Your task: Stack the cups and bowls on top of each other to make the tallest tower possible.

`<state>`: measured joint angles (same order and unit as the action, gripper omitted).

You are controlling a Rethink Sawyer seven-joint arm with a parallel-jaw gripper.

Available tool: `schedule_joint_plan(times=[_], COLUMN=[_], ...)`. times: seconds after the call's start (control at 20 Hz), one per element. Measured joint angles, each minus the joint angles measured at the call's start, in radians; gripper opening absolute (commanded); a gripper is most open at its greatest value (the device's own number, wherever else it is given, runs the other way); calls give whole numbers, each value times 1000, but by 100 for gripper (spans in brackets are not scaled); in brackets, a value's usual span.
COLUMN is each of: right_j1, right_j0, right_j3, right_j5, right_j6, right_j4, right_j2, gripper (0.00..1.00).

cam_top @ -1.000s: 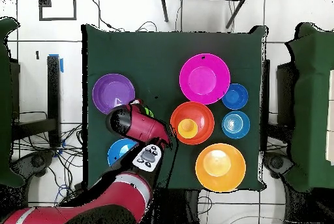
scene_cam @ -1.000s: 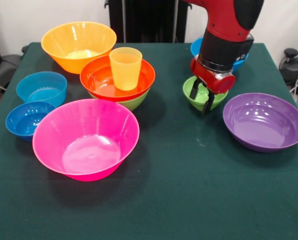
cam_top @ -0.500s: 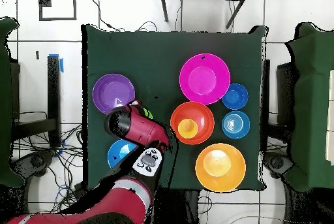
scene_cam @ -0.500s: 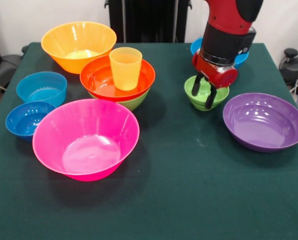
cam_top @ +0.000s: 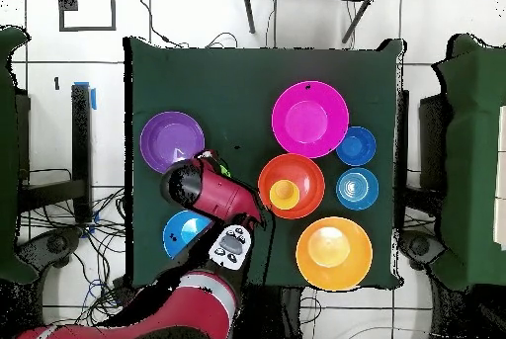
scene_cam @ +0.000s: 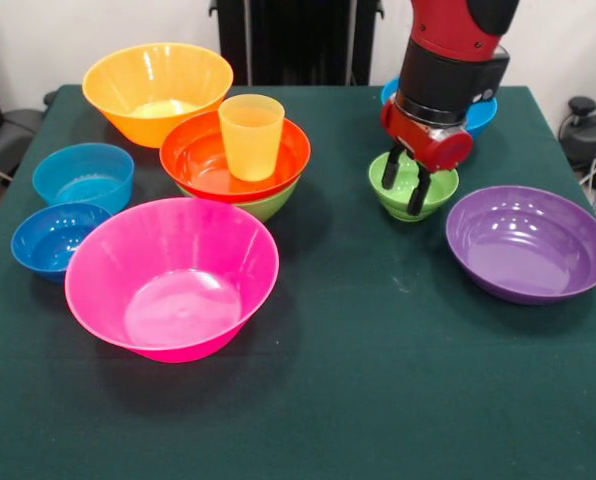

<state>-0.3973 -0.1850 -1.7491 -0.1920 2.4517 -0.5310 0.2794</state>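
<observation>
Since a second ago the end effector (scene_cam: 406, 184) has risen a little, and the small green bowl (scene_cam: 412, 188) has shifted slightly. Its two dark fingers (scene_cam: 390, 171) stand almost fully apart, straddling the bowl's near rim, one inside and one outside; whether they pinch it I cannot tell. Left of that, the yellow cup (scene_cam: 250, 136) stands upright in the red-orange bowl (scene_cam: 234, 156), nested in a green bowl (scene_cam: 269, 205). Pink (scene_cam: 172, 276), orange (scene_cam: 158, 90), purple (scene_cam: 529, 243) and blue bowls (scene_cam: 83, 176) sit around singly.
</observation>
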Motion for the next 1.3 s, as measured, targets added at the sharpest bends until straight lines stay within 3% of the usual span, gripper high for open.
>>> schedule_joint_plan(times=[0.35, 1.3], right_j1=[-10, -9], right_j0=[24, 6], right_j3=[-8, -8], right_j5=[0, 0], right_j6=[0, 0], right_j4=[0, 0], right_j2=[-11, -10], gripper=[100, 100])
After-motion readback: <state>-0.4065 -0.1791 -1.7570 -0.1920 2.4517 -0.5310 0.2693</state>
